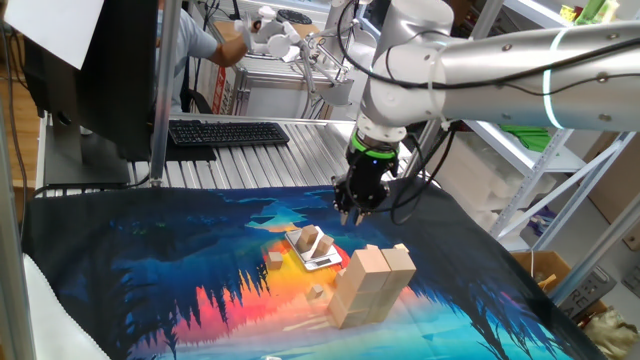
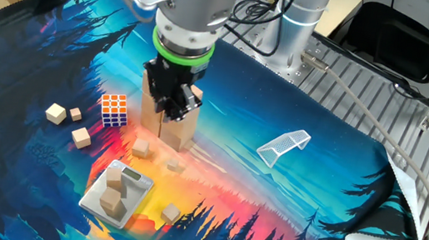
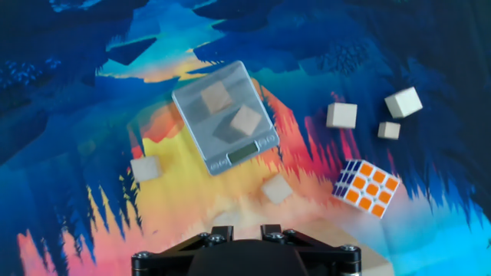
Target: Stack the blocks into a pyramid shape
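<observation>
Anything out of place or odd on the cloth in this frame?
Yes. Two small wooden blocks sit on the silver scale, away from the stack of large blocks. A Rubik's cube and a white mesh piece also lie there, unrelated to block stacking.

My slightly open hand [image 1: 352, 211] hangs above the table [image 1: 150, 270], between the scale [image 1: 315, 252] and stacked blocks [image 1: 370, 283].

A forest-sunset printed cloth [image 2: 305, 192] covers the table. On it, around the central scale [image 2: 116, 195]: small wooden cubes [image 2: 56, 113] at ten o'clock, puzzle cube [image 2: 113, 109] and stacked bricks [image 2: 172, 122] at twelve, white mesh piece [image 2: 284, 145] at two.
</observation>
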`<state>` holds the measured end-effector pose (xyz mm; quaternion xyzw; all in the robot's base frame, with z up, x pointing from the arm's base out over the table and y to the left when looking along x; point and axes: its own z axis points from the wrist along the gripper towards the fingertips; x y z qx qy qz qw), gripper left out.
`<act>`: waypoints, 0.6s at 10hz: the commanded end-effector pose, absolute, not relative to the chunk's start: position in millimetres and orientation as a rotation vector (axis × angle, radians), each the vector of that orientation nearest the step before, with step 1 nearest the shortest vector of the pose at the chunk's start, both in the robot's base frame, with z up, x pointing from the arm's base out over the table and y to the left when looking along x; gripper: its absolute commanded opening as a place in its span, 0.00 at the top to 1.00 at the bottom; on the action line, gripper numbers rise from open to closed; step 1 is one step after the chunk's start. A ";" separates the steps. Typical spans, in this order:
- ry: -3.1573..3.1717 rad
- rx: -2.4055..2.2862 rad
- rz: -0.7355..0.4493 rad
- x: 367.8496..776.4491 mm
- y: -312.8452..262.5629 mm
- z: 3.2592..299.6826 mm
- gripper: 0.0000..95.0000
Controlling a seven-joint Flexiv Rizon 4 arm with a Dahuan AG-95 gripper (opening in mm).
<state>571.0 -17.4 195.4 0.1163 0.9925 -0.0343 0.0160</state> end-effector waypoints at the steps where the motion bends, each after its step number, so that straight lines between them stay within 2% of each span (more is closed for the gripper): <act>1: 3.094 0.341 -0.109 584.7 -21.3 190.8 0.80; 5: 3.088 0.334 -0.109 597.9 -27.3 173.0 0.80; 6: 3.087 0.330 -0.119 599.2 -26.3 168.3 0.60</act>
